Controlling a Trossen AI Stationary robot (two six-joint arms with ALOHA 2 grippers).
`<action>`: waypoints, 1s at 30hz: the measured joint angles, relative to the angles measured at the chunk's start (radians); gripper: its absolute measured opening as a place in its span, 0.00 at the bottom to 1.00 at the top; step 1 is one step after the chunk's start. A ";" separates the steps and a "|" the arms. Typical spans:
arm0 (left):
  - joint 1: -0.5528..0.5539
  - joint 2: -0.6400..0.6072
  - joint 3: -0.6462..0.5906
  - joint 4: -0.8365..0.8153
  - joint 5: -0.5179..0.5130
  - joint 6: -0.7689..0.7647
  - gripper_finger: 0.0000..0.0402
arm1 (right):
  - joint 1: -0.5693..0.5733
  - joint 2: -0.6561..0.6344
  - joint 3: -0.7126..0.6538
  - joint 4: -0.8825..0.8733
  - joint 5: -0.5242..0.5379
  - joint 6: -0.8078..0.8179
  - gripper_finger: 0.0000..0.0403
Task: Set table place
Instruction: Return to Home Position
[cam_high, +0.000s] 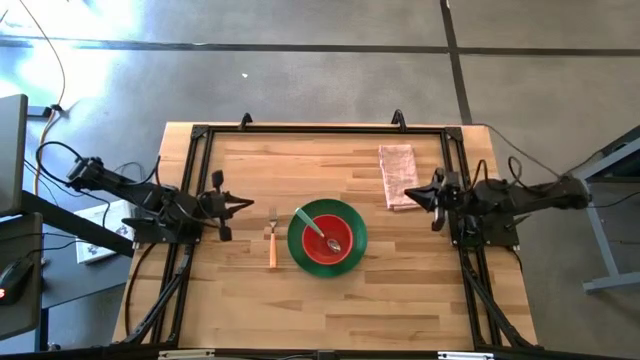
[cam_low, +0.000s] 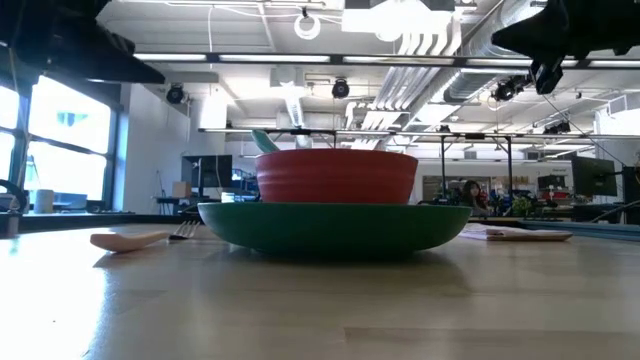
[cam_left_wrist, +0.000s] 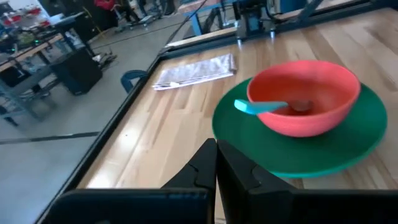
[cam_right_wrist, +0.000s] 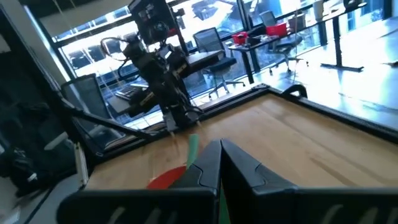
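A red bowl (cam_high: 325, 238) sits on a green plate (cam_high: 350, 252) at the middle of the wooden table (cam_high: 330, 300); a spoon with a teal handle (cam_left_wrist: 258, 107) lies in the bowl. A fork with a wooden handle (cam_high: 272, 243) lies left of the plate. A folded pinkish cloth (cam_high: 397, 175) lies at the far right. My left gripper (cam_high: 248, 204) is shut and empty, left of the fork. My right gripper (cam_high: 408, 196) is shut and empty, above the cloth's near end. Both grippers are raised above the table.
A black rail frame (cam_high: 320, 130) edges the table. Bare wood lies along the near part and at the far left of the table. The room beyond holds desks, chairs and a seated person (cam_low: 470, 195) far off.
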 joint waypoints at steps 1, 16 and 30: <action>0.000 -0.015 -0.013 0.000 0.002 0.001 0.00 | -0.015 -0.018 0.000 -0.014 -0.011 -0.009 0.00; 0.000 -0.413 -0.193 0.014 -0.042 0.086 0.00 | -0.078 -0.281 -0.016 -0.258 -0.027 -0.019 0.00; 0.182 -0.407 -0.305 0.309 0.117 0.183 0.00 | -0.112 -0.283 -0.209 -0.034 -0.030 0.027 0.00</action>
